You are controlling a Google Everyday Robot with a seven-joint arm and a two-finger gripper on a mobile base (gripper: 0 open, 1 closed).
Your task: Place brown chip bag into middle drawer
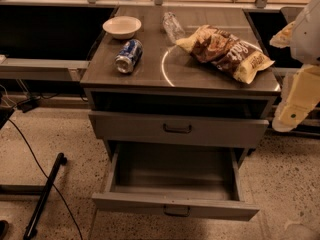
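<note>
The brown chip bag [226,51] lies flat on the right side of the cabinet top [150,71], dark brown with pale yellow ends. The middle drawer [130,204], the lowest one in view, is pulled out toward me and nothing lies inside it; its small dark handle [177,211] faces front. My gripper [290,116] hangs at the right edge of the view, beside the cabinet's right side, above the level of the bag and apart from it. It holds nothing that I can see.
A white bowl [122,26], a blue soda can [129,56] on its side and a clear plastic bottle [173,26] lie on the cabinet top left of the bag. A grey drawer front [125,126] sits above the open drawer. A black pole [45,196] and cables lie on the floor at left.
</note>
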